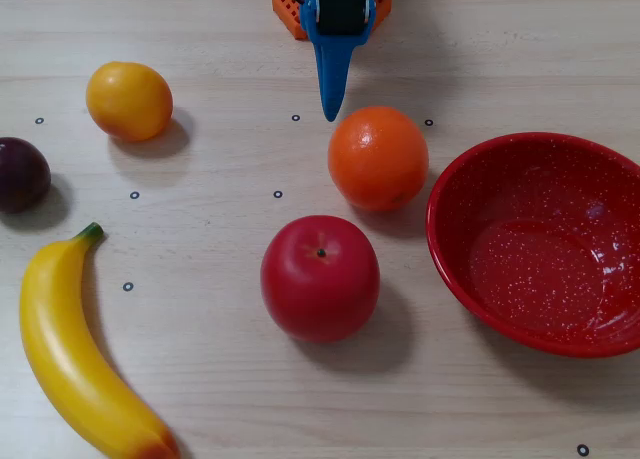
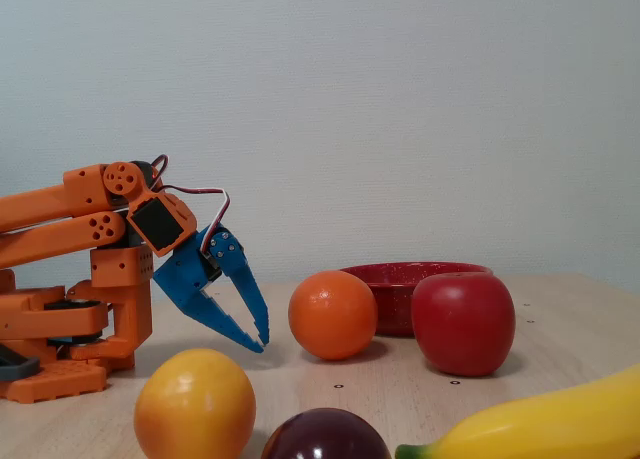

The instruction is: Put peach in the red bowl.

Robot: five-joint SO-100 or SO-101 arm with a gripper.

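Note:
The peach (image 1: 128,101), smooth and yellow-orange, lies on the table at the back left; it also shows in the low fixed view at the front left (image 2: 195,404). The red speckled bowl (image 1: 540,239) stands empty at the right, and behind the fruit in the low view (image 2: 400,279). My blue gripper (image 1: 330,114) points down at the back middle, jaws together and empty. In the low view its tips (image 2: 259,343) hang just above the table. It is well to the right of the peach and apart from it.
A larger orange (image 1: 378,157) sits just in front and right of the gripper. A red apple (image 1: 320,277) lies mid-table, a banana (image 1: 70,359) at the front left, a dark plum (image 1: 20,174) at the left edge. The orange arm base (image 2: 60,349) stands at the back.

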